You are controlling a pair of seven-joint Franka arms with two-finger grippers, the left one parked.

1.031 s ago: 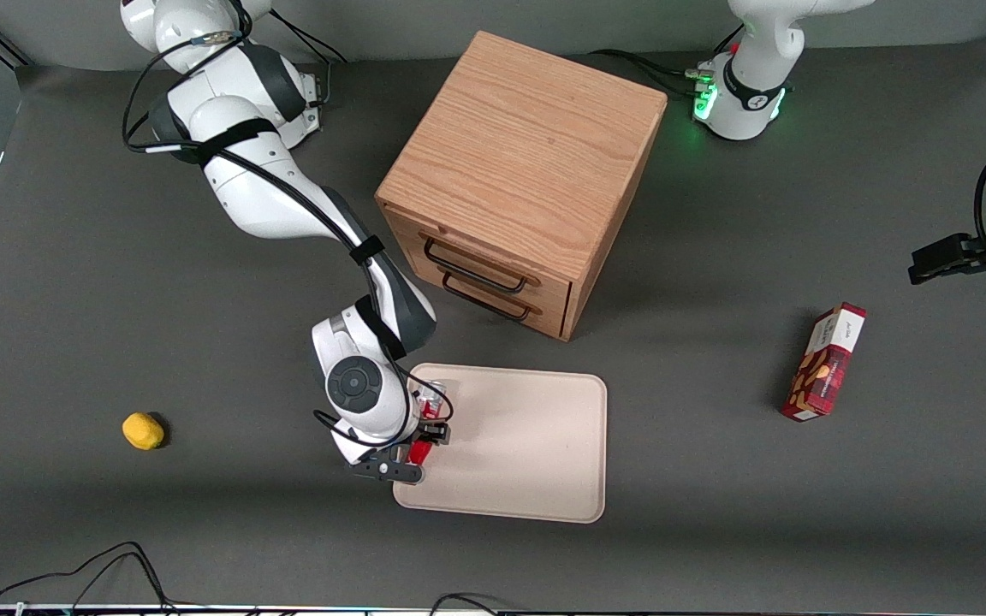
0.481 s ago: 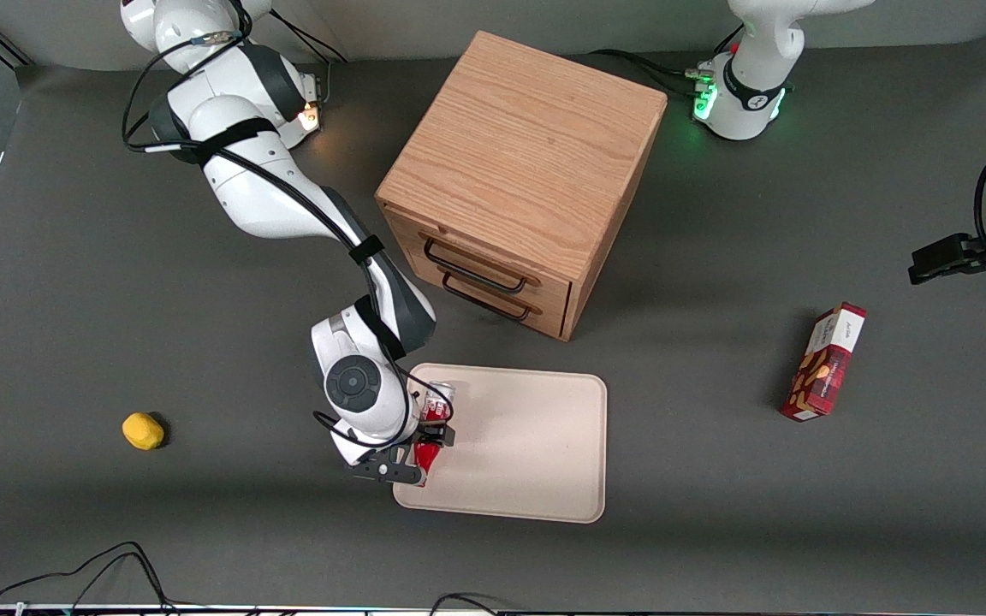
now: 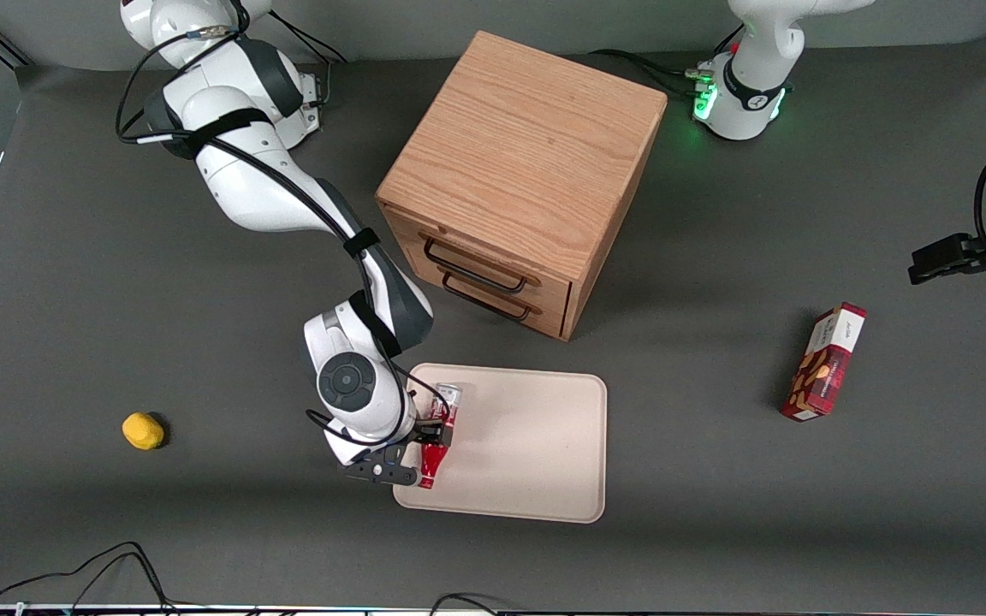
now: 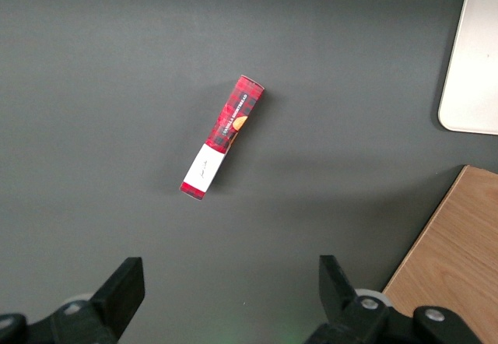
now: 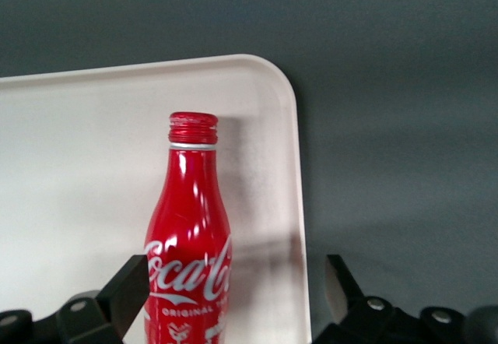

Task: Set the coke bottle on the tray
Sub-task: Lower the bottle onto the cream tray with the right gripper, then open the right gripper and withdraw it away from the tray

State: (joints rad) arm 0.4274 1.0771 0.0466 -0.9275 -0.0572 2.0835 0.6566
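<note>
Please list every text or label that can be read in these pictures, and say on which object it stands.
"Coca-Cola": white script on the coke bottle, lying on the tray under the open gripper.
"ORIGINAL": small white print under that script; the smaller print below it is unreadable.
Red snack box: printing and white label too small to read.

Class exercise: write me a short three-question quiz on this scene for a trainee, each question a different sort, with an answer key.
1. True or false: the coke bottle lies on the tray.
2. Multiple choice: the gripper is
A. shut on the bottle's cap
B. open, with the bottle between its fingers
C. shut on the tray's rim
3. Fill in the blank: the small yellow object lies toward the ___ arm's end of the table.

Key: 1 true; 2 B; 3 working.
</note>
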